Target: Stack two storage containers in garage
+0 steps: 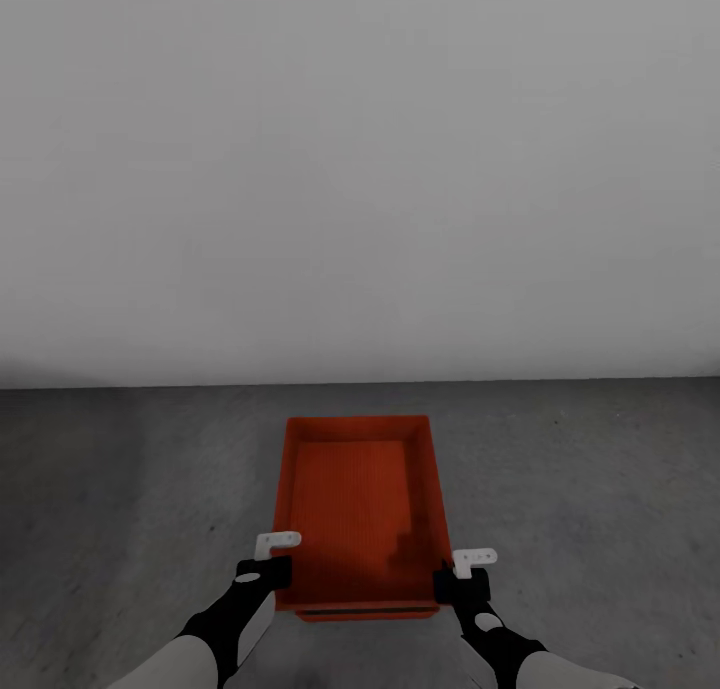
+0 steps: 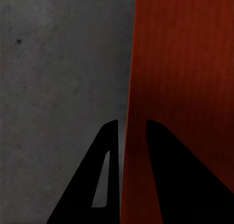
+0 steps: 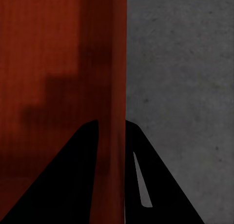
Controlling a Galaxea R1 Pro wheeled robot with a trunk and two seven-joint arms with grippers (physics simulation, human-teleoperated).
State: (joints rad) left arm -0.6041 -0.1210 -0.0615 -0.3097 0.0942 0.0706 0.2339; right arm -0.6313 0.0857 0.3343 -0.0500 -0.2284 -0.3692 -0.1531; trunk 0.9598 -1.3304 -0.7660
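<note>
Left tool (image 1: 276, 559) and right tool (image 1: 462, 576) each pinch a side wall of the storage container (image 1: 360, 489); no writing

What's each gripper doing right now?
Left gripper: shut on the storage container's left wall.
Right gripper: shut on its right wall.

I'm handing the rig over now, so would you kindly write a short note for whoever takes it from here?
Left claw: straddles the storage container's left wall; whether it grips is unclear.
Right claw: same on the right wall.
Where: container sits at or just above the concrete floor, near the pale wall; contact cannot be judged. At its near end a second rim edge shows below, perhaps another bin.
Done: it has reached the grey floor.
Left: confirm the stack, release.
</note>
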